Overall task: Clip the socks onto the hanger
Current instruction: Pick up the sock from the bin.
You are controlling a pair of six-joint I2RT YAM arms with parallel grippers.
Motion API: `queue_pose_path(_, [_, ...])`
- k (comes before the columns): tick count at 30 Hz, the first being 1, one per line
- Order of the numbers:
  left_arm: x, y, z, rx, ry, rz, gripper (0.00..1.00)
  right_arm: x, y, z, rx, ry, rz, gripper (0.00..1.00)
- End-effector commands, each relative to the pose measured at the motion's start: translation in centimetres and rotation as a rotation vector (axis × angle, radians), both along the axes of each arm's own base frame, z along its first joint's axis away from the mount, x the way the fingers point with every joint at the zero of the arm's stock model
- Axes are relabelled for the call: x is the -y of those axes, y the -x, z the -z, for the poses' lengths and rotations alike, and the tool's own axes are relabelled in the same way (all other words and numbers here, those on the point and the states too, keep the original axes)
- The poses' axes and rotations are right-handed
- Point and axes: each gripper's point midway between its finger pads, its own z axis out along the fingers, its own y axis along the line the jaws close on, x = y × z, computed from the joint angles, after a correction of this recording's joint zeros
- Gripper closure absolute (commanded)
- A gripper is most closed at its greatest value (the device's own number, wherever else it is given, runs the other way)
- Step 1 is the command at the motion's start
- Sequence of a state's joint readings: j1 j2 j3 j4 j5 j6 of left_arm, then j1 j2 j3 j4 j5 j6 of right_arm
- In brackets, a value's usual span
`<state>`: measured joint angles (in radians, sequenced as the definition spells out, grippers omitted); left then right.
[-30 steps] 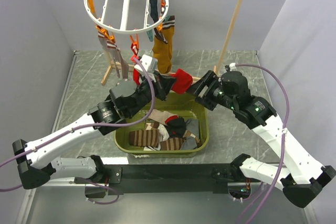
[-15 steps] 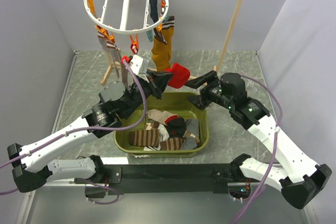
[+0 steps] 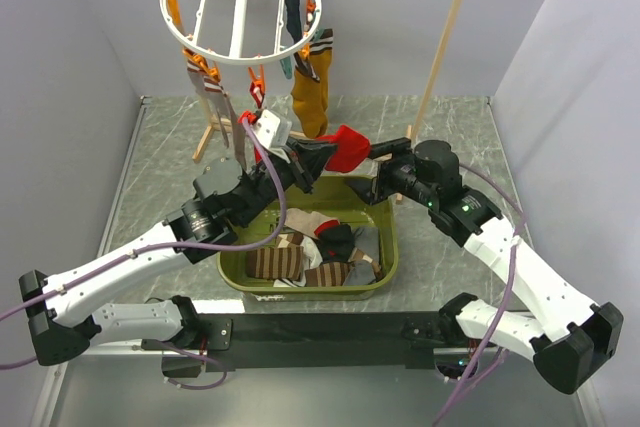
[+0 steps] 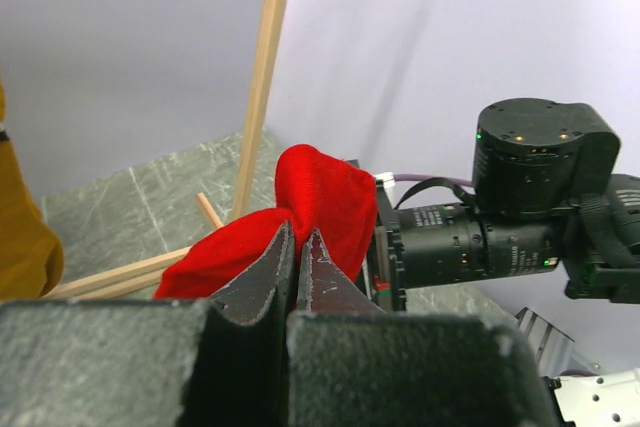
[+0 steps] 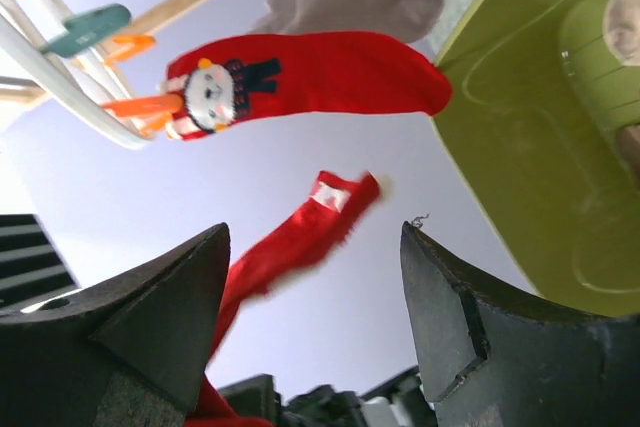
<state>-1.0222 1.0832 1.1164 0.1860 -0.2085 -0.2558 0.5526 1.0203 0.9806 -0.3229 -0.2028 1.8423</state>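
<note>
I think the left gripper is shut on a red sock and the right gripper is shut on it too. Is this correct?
Not quite. The left gripper is shut on the red sock, but the right gripper is open and holds nothing: the right wrist view shows its jaws wide apart, the sock beyond them.

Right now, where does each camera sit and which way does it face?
Top: above and behind, looking down on hanger and bin; left arm and right arm show.
Left wrist: looks along the shut left gripper at the red sock it pinches; right arm beyond.
Right wrist: looks sideways and slightly down through the open right gripper at that sock and a clipped sock.
Shared: the red sock, in all three.
</note>
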Motion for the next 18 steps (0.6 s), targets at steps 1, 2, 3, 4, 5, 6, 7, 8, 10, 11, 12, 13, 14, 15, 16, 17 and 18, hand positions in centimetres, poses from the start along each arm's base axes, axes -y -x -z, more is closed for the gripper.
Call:
queue_pose_path(1, [0.1,1.0,-2.9,0.063,0.075,0.051,0.99,0.2,-1.1,-2.1,0.022,-0.115,0.058,0.24])
queue_pose_path(2, [0.1,1.1,-2.7,0.061,0.073,0.056,0.99,0.1,-1.2,-2.5,0.026,-0.117,0.056,0.24])
queue_pose_path(3, [0.1,1.1,-2.6,0.062,0.073,0.059,0.99,-0.1,-1.2,-2.7,0.026,-0.116,0.044,0.25])
queue_pose_path(4, [0.2,1.2,-2.6,0.063,0.072,0.066,0.99,-0.4,-1.4,-2.4,0.018,-0.107,0.036,0.25])
queue_pose_path(5, [0.3,1.3,-2.6,0.065,0.068,0.072,0.99,-0.6,-1.5,-2.8,0.026,-0.113,0.026,0.25])
queue_pose_path(6, [0.4,1.4,-2.7,0.068,0.068,0.077,0.99,-0.9,-1.6,-2.9,0.03,-0.117,0.015,0.28])
queue_pose_path(7, [0.5,1.2,-2.6,0.067,0.063,0.076,0.99,-1.0,-1.9,-2.8,0.032,-0.114,0.015,0.37])
queue_pose_path(8, [0.6,1.3,-2.5,0.067,0.061,0.08,0.99,-1.1,-2.0,-2.9,0.036,-0.114,0.013,0.43])
queue_pose_path(10, [0.5,1.4,-2.6,0.07,0.059,0.084,0.99,-1.0,-2.2,-2.6,0.042,-0.095,0.021,0.74])
queue_pose_path(11, [0.5,1.5,-2.3,0.067,0.05,0.088,0.98,-0.8,-2.2,-2.7,0.051,-0.084,0.024,0.84])
queue_pose_path(12, [0.6,1.7,-1.9,0.064,0.038,0.098,0.98,-0.7,-2.3,-2.6,0.056,-0.072,0.027,1.0])
queue_pose_path(13, [0.3,2.0,-2.0,0.067,0.039,0.105,0.98,-0.3,-2.4,-2.1,0.07,-0.024,0.029,1.0])
queue_pose_path(14, [0.4,2.2,-1.4,0.058,0.021,0.116,0.95,0.1,-2.9,-2.7,0.099,0.0,0.04,1.0])
queue_pose_path(15, [0.5,2.6,-0.5,0.039,-0.012,0.14,0.93,0.4,-3.1,-2.9,0.121,0.032,0.042,1.0])
queue_pose_path(16, [0.3,3.0,-0.1,0.024,-0.031,0.155,0.9,0.6,-3.5,-2.6,0.186,0.12,0.018,1.0])
queue_pose_path(17, [0.2,3.5,0.0,0.015,-0.046,0.173,0.71,0.8,-4.0,-4.1,0.26,0.16,0.016,1.0])
queue_pose_path(18, [0.0,3.8,2.0,-0.041,-0.125,0.186,0.58,1.2,-4.4,-4.2,0.356,0.267,-0.014,1.0])
